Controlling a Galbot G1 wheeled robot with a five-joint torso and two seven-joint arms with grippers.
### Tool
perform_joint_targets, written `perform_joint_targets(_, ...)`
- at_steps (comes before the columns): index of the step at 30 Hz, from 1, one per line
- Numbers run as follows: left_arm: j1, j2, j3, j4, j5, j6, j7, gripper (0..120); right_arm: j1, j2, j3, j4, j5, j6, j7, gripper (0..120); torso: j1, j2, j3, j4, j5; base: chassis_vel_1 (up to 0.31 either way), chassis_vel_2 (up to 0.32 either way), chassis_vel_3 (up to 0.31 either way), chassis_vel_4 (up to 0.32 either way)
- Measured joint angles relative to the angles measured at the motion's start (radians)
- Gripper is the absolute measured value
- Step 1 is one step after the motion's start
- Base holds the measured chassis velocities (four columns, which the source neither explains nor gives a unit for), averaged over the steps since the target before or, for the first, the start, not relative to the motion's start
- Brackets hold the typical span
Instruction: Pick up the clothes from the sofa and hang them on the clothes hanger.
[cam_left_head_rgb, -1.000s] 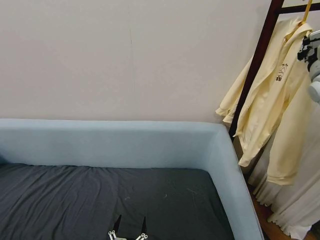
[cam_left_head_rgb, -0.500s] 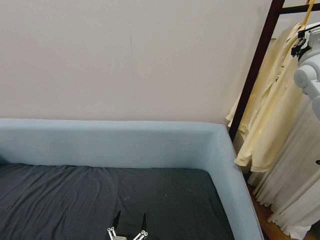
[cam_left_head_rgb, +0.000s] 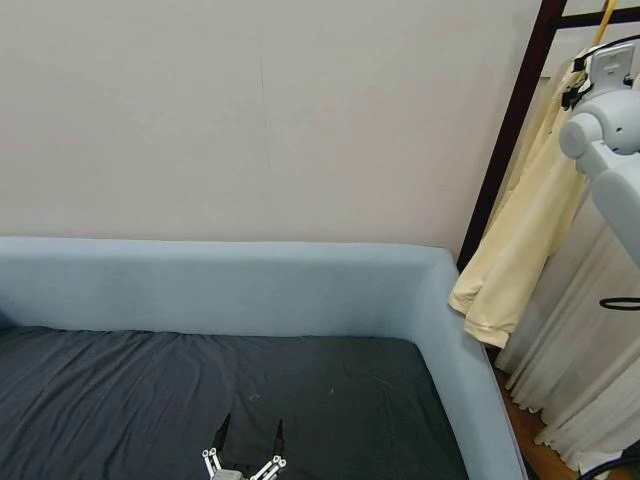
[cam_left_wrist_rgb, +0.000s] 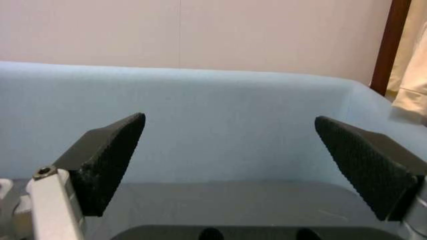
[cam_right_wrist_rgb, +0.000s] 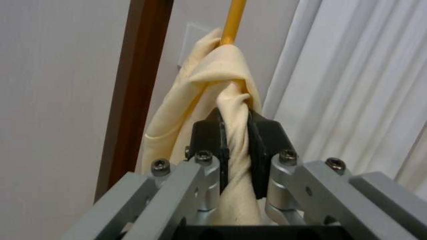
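Cream garment (cam_left_head_rgb: 520, 230) hangs narrower, drawn up against the far-right rack (cam_left_head_rgb: 510, 130), right gripper (cam_right_wrist_rgb: 235, 137) clamped on it: hanging looks nearly done. Left gripper (cam_left_head_rgb: 250, 428) spread over sofa (cam_left_head_rgb: 300, 290).

The cream cloth garment (cam_right_wrist_rgb: 223, 100) looks soft, matt and creased. The right tool (cam_right_wrist_rgb: 235, 131) is brushed grey metal with smooth black pads (cam_right_wrist_rgb: 207, 136); the left tool (cam_left_wrist_rgb: 228, 122) has rough, dimpled black pads (cam_left_wrist_rgb: 110, 150). The dark brown wooden rack post (cam_right_wrist_rgb: 137, 90) is smooth and slightly glossy.
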Motion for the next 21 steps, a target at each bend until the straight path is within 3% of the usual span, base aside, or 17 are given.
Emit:
perform_joint_targets(13,0.019,-0.012,-0.004,-0.018,0.004,-0.009,-0.001,100,0.040,0.040,-0.036,-0.065,-0.008,-0.025,-0.027,8,0.000,0.000,0.000,0.0000,0.0000,0.000,0.000,0.000,0.000)
perform_joint_targets(21,0.025,-0.008,-0.017,-0.023,0.007,-0.012,-0.004,100,-0.006,-0.033,-0.036,0.015,0.015,0.058,-0.106,32,0.000,0.000,0.000,0.0003,0.0000,0.000,0.000,0.000,0.000)
